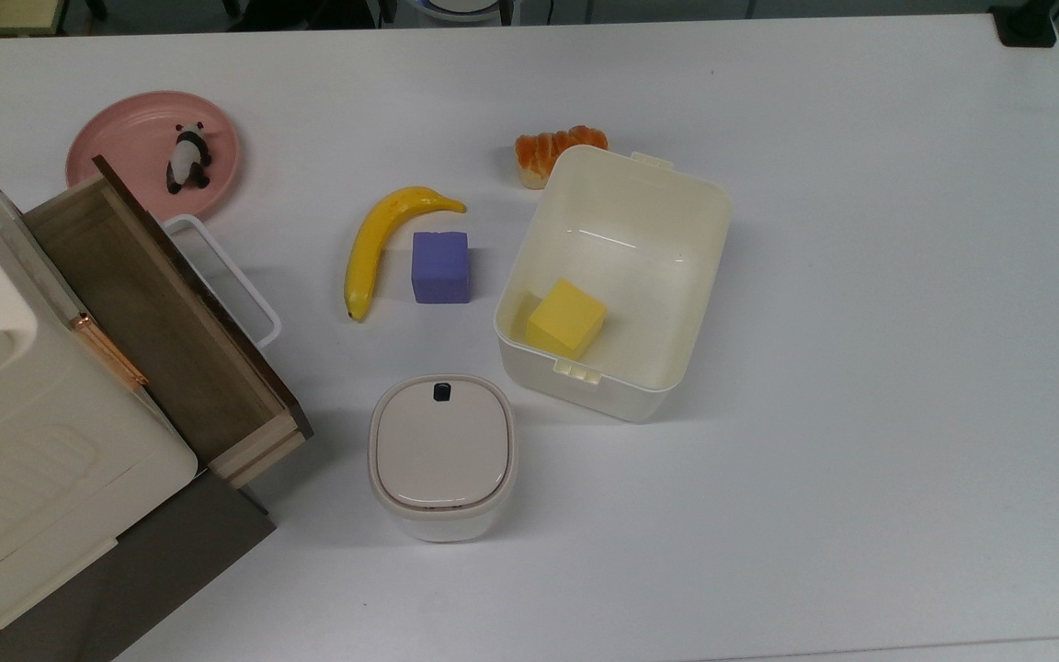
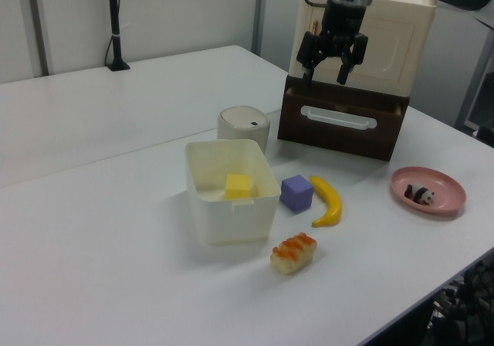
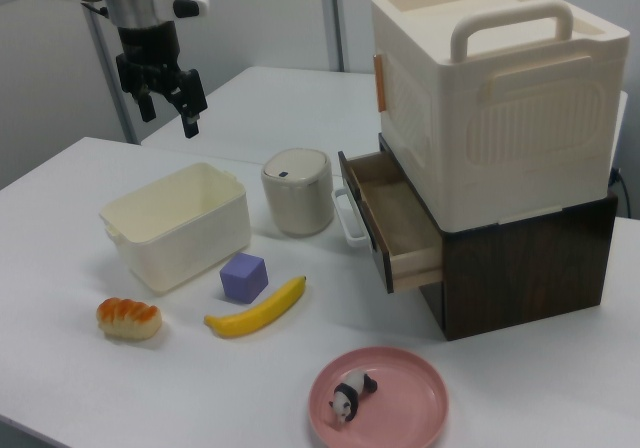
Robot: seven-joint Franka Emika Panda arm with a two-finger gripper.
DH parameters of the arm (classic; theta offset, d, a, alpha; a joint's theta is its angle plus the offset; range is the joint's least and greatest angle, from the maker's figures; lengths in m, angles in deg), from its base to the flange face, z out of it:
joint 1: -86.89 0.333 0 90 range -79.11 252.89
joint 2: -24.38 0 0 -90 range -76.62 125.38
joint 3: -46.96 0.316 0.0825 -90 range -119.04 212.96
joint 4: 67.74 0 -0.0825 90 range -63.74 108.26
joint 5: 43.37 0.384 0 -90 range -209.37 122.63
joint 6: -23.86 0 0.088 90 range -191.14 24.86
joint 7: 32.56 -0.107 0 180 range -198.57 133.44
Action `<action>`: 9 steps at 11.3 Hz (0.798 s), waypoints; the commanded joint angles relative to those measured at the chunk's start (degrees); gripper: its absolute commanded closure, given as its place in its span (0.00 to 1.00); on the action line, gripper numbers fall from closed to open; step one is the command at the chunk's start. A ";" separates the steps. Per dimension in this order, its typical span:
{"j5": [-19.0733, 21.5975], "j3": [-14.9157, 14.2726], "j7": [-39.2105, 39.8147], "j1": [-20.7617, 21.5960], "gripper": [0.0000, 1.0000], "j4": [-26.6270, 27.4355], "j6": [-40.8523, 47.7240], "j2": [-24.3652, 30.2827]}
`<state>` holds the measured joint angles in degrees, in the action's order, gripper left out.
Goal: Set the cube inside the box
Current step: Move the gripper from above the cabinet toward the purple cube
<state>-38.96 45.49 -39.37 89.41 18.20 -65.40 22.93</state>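
- Nearest the lens in the left view, a bread roll (image 2: pixel 293 253) lies at lower centre of the frame, just in front of the cube (image 2: pixel 296 192).
- Purple-blue cube: rests on the white table (image 1: pixel 860 276), centre-left in the top view, between the banana (image 1: pixel 381 241) and the box (image 1: pixel 677 386), touching neither as far as I can tell.
- Box: open-topped, centre of the top view, with a yellow cube (image 1: pixel 566 318) already lying in its lower-left corner.
- Gripper (image 2: pixel 332 58): high at upper centre-right of the left view, fingers spread wide with nothing between them, well apart from the cube.
- Step in hand, as I judge it: the reach toward the cube, not yet begun in earnest.
- Doing it well likely means descending straight over the cube and closing on the two faces that point away from banana and box, so neither finger nudges a neighbour.
- Releasing into the box's bare half would probably avoid stacking on the yellow cube.
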 commanded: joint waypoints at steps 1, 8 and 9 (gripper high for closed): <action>-0.28 -0.55 -4.05 0.64 0.00 -0.69 -0.01 0.22; 0.25 -0.64 -3.92 0.55 0.00 -0.16 0.76 1.19; 0.16 -0.55 -3.92 0.64 0.00 0.10 0.67 1.10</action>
<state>-38.96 45.29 -42.96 89.40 18.04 -65.41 23.49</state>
